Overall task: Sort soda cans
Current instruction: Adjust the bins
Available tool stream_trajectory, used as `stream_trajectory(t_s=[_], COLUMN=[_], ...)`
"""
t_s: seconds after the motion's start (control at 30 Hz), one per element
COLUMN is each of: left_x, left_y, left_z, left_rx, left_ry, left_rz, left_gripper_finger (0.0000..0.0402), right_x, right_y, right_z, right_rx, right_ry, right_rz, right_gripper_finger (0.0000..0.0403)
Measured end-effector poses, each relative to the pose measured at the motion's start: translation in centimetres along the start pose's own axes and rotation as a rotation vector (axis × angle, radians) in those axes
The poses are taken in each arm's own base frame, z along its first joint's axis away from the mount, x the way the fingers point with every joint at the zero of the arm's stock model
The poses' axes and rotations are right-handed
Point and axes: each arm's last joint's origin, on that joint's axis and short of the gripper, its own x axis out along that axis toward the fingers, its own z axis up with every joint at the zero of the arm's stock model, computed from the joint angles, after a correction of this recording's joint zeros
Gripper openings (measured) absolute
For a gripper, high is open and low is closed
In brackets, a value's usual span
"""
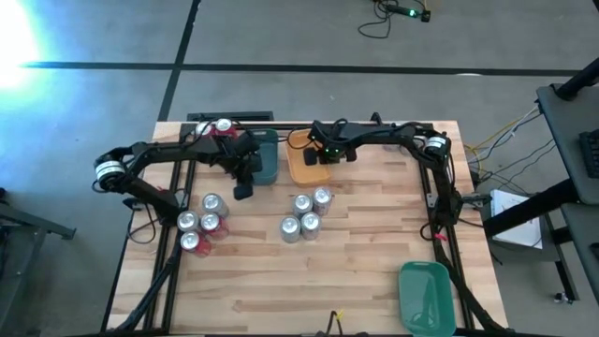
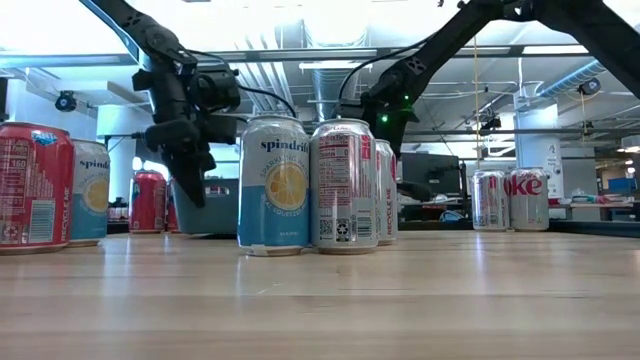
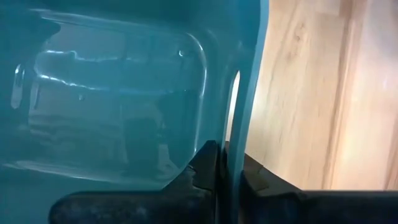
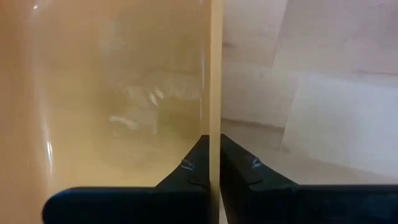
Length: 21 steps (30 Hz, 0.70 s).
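Closest to the low camera, a Spindrift can [image 2: 273, 184] and a silver can [image 2: 344, 186] stand upright and touching at the middle of the table [image 2: 320, 300], with another can just behind them. At nine o'clock a red can [image 2: 34, 187] overlaps a second Spindrift can [image 2: 91, 192]; at three o'clock, farther back, two Diet Coke cans [image 2: 510, 199] stand side by side.

From above, I see four cans [image 1: 305, 215] clustered at the table's centre and another four [image 1: 199, 223] at nine o'clock of them, all upright. Two red cans sit at the far edge, near my left arm. A green tray [image 1: 427, 298] lies at five o'clock.

My left gripper [image 1: 245, 174] is at the teal tray [image 1: 267, 155]; through my left wrist camera my fingers [image 3: 198, 177] are clamped on that tray's rim [image 3: 247, 93], one inside, one outside.

My right gripper [image 1: 312, 156] is at the orange tray [image 1: 303, 165], just beside the teal one at its three o'clock. The right wrist camera shows my fingers [image 4: 190, 168] pinched on the tray's thin wall [image 4: 216, 68].
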Motion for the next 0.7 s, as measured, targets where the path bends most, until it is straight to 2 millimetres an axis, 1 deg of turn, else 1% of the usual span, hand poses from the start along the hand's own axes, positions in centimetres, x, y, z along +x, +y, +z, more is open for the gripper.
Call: stream_trajectory(t_s=[0.17, 0.33, 0.57, 0.7], left_x=[0.0, 0.0, 0.0, 0.0], left_y=[0.0, 0.0, -0.1, -0.1], left_z=[0.0, 0.0, -0.4, -0.4], left_rx=[0.012, 0.041, 0.073, 0.075], left_ry=[0.002, 0.003, 0.037, 0.040], left_rz=[-0.001, -0.002, -0.017, -0.017], left_gripper_finger=[0.0001, 0.0001, 0.0001, 0.0001], right_x=[0.0, 0.0, 0.0, 0.0], right_y=[0.3, 0.6, 0.4, 0.4], right_z=[-0.4, -1.0, -1.2, -1.3], right_rx=[0.063, 0.070, 0.080, 0.079], right_ry=[-0.010, -0.013, 0.002, 0.026], right_rz=[-0.008, -0.018, -0.045, -0.034], right_gripper_finger=[0.0013, 0.0013, 0.0013, 0.0013])
